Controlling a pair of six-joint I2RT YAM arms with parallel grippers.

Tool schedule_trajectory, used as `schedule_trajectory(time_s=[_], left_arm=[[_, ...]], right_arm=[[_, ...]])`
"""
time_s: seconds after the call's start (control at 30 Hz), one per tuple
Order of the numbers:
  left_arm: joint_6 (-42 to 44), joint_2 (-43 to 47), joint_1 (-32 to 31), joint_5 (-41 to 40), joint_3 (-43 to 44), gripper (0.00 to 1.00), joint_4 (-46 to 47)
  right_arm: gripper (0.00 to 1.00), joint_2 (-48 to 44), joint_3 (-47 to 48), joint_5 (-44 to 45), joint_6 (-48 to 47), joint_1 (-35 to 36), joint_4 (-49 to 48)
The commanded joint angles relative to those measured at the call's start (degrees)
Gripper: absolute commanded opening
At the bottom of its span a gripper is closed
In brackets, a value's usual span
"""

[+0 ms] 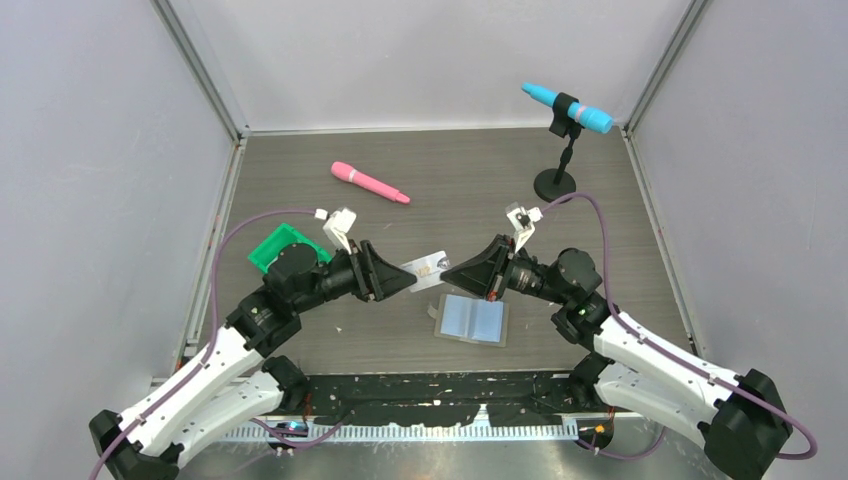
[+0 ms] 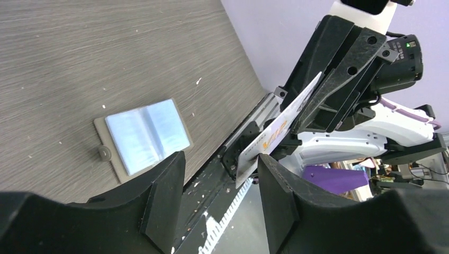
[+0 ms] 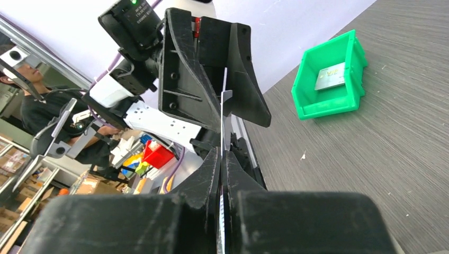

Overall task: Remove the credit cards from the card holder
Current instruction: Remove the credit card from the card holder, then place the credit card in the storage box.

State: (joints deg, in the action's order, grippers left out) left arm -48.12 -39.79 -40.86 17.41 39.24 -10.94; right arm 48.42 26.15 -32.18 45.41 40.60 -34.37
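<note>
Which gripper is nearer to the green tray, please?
Left. The left gripper sits right of the tray in the top view; the right gripper lies beyond it, further right.

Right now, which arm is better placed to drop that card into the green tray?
Left, probably. The green tray sits on its side, beside that arm. The right hand grips the card, whose free end lies inside the open left hand.
</note>
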Motion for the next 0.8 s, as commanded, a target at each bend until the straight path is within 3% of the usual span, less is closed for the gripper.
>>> schedule_trajectory(time_s=[0.0, 0.07, 0.13, 0.23, 0.33, 0.43, 0.53, 0.63, 0.67, 0.77], left_arm=[[-5.0, 1.3, 1.1, 2.1, -2.0, 0.53, 9.6], [-6.5, 1.7, 1.5, 2.9, -3.5, 0.42, 12.4], [-8.1, 2.2, 2.0, 3.7, -4.5, 0.18, 14.6], [-10.2, 2.7, 2.6, 4.4, -5.8, 0.0, 16.6], [-10.9, 3.3, 3.2, 3.7, -6.4, 0.0, 16.7], [-10.7, 3.6, 4.2, 3.3, -6.5, 0.0, 15.5], [-9.7, 3.7, 5.9, 3.3, -5.8, 0.0, 12.6], [-5.7, 3.6, 8.6, 2.6, -3.2, 0.0, 5.1], [-4.3, 3.6, 9.9, 2.1, -1.9, 0.0, 1.9], [0.2, 3.6, 14.4, -0.2, 2.3, 0.0, -6.7]], right_arm=[[0.05, 0.2, -0.4, -2.9, 4.3, -0.5, -6.4], [0.05, 0.3, -0.7, -2.9, 4.8, -0.7, -6.8], [0.06, 0.4, -1.3, -2.6, 5.4, -0.8, -7.2], [0.15, 0.0, -2.2, -1.6, 5.7, -1.4, -7.1], [0.29, -0.9, -3.3, 0.2, 5.7, -1.8, -6.6], [0.53, -2.5, -3.3, 1.3, 4.6, -2.0, -4.5], [0.7, -3.9, -3.0, 2.1, 2.2, -2.0, -0.6], [0.94, -6.1, -3.2, 3.6, 0.2, -2.0, 1.9], [0.98, -6.5, -3.2, 4.0, -0.2, -2.0, 3.1], [0.96, -8.4, -2.9, 6.4, -1.6, -2.0, 8.5]])
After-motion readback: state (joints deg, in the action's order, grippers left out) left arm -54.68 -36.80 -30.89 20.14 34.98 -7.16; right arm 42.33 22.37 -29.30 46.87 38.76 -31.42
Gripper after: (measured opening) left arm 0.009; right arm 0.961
